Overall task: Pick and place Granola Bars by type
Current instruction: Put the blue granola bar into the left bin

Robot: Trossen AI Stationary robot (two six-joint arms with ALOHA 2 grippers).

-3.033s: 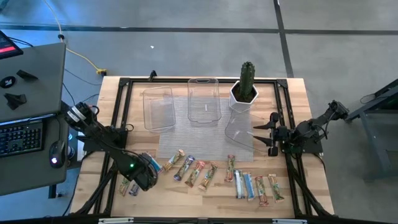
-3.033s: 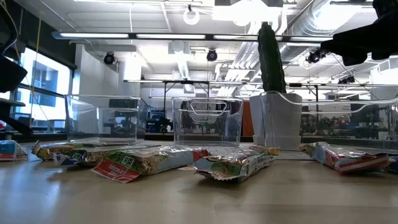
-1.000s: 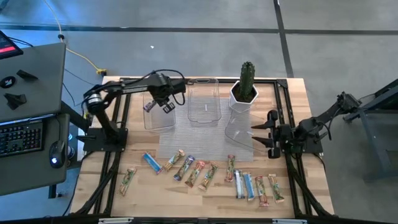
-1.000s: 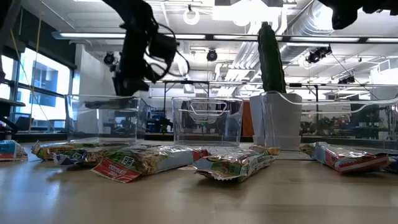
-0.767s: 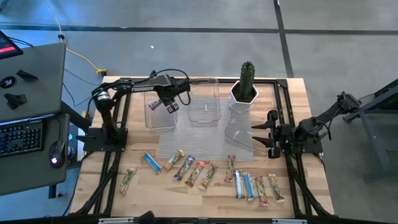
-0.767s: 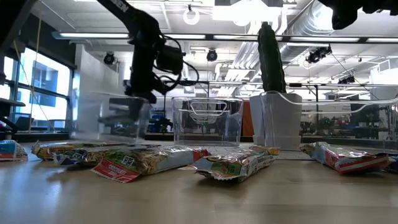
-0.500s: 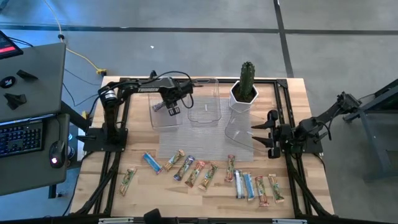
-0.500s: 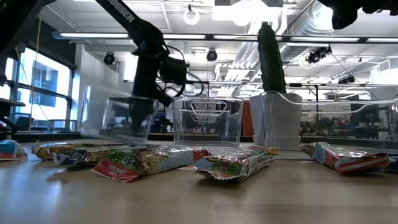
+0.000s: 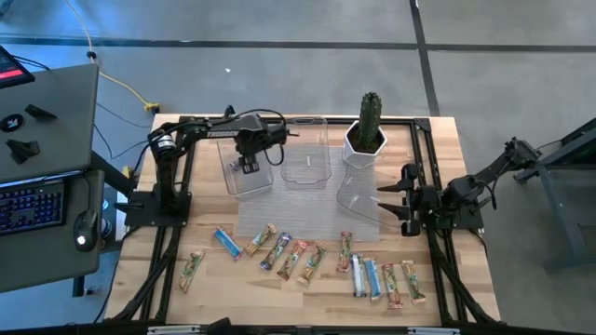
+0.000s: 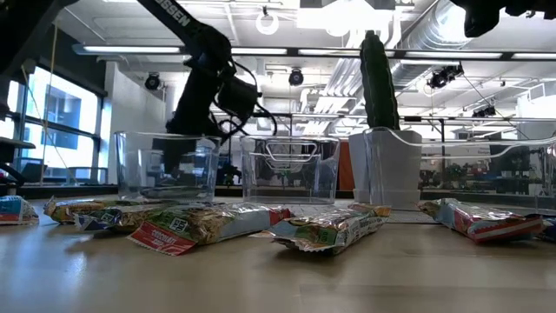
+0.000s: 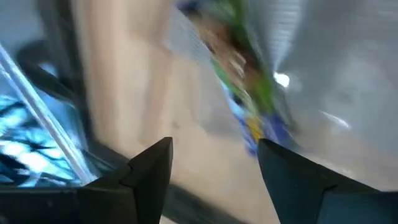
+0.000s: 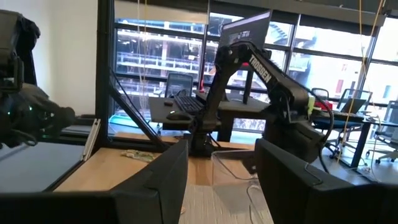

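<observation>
- High view: the left gripper (image 9: pixel 248 160) hangs over the far-left clear bin (image 9: pixel 244 169), reaching from the left side of the table. The Granola Bars (image 9: pixel 307 263) lie in a loose row along the near edge, with one stray bar (image 9: pixel 191 269) at the near left. The right gripper (image 9: pixel 399 200) waits at the right, beside a tipped clear bin (image 9: pixel 357 191) and near the cactus pot (image 9: pixel 367 138). A middle bin (image 9: pixel 305 151) stands just right of the left one.
- Low view: the left arm comes down into the left bin (image 10: pixel 167 165) from above; its fingers are visible through the bin wall. Bars (image 10: pixel 204 222) lie in the foreground, well apart from the bins.
- Left wrist view: the left gripper (image 11: pixel 214 158) has its fingers spread with nothing between them. Past them a blurred green and blue bar (image 11: pixel 245 93) lies against clear plastic, apparently just let go inside the bin.
- Right wrist view: the right gripper (image 12: pixel 219 171) has its fingers spread and empty, looking across the table toward the left arm (image 12: pixel 264 78).
- Judgement: this looks like the drop-off step of one placement. Next the left arm would need to lift clear of the bin wall and go for another bar of matching wrapper in the near row.
</observation>
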